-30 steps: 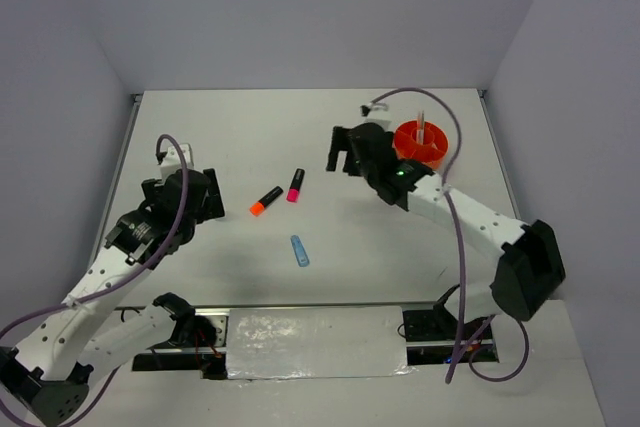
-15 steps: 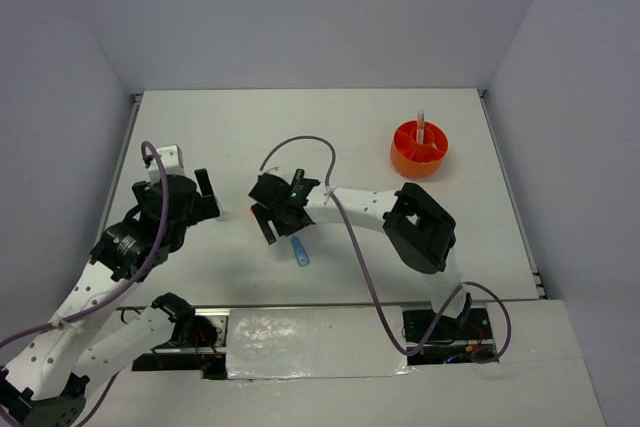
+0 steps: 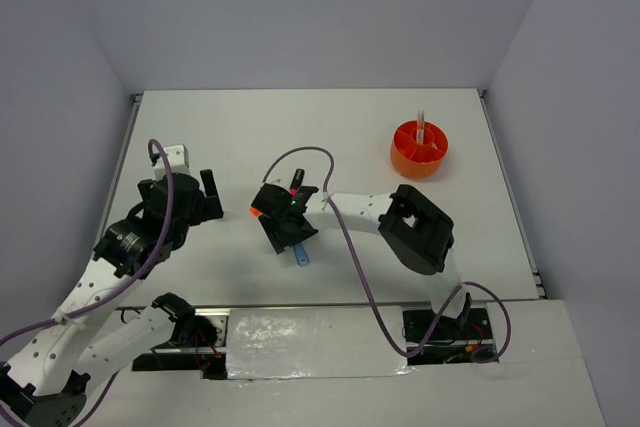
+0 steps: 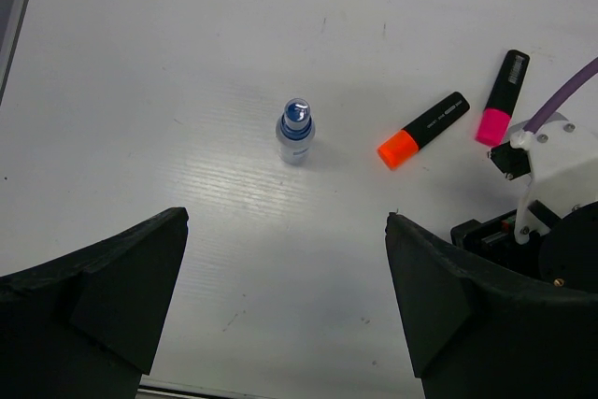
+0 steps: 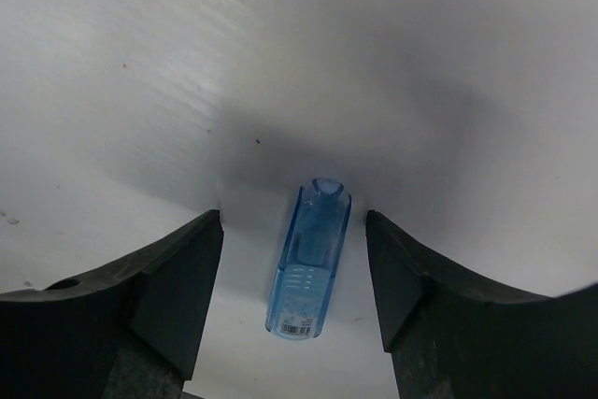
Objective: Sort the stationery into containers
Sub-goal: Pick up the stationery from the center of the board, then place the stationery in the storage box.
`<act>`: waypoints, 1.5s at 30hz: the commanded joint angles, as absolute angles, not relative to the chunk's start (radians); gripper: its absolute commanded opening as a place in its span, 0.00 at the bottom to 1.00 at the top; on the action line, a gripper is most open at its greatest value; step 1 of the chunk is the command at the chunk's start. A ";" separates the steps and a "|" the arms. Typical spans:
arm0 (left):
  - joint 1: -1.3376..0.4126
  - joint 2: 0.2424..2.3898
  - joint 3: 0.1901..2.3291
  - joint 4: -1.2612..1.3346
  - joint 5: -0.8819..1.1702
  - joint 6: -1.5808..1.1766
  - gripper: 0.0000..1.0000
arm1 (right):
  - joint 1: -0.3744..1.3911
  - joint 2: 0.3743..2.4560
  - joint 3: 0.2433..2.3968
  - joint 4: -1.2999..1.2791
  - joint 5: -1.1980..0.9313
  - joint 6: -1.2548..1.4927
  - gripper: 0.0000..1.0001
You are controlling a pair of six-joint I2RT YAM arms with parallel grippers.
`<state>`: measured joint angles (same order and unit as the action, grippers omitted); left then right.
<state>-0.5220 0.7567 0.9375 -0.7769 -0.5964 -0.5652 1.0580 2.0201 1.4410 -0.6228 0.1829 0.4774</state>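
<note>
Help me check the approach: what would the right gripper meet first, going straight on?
Likely the light-blue strip, lying between the right gripper's fingers; then the table. Depth is unclear.

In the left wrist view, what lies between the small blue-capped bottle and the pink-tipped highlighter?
The orange-tipped highlighter lies flat on the table between them, touching neither the bottle nor the pink-tipped highlighter; the left wrist view shows it.
</note>
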 commanded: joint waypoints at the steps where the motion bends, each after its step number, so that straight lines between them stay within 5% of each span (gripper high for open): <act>1: -0.518 0.753 0.946 -0.733 -0.589 -0.540 0.99 | 1.077 2.008 1.414 -0.612 0.175 0.492 0.69; 8: -0.518 0.747 0.945 -0.727 -0.577 -0.534 0.99 | 1.078 2.003 1.384 -0.595 0.173 0.497 0.38; 10: -0.518 0.744 0.945 -0.726 -0.575 -0.532 0.99 | 1.078 2.006 1.387 -0.598 0.178 0.499 0.15; 13: -0.518 0.739 0.943 -0.726 -0.575 -0.534 0.99 | 1.075 1.997 1.387 -0.589 0.193 0.500 0.00; 23: -0.518 0.741 0.942 -0.724 -0.568 -0.528 0.99 | 0.908 1.667 1.207 -0.345 0.176 0.529 0.00; 37: -0.518 0.732 0.939 -0.716 -0.555 -0.522 0.99 | 0.327 1.183 0.816 0.042 0.400 0.852 0.00; 45: -0.518 0.730 0.936 -0.712 -0.542 -0.517 0.99 | 0.152 1.187 0.750 0.297 0.362 0.911 0.00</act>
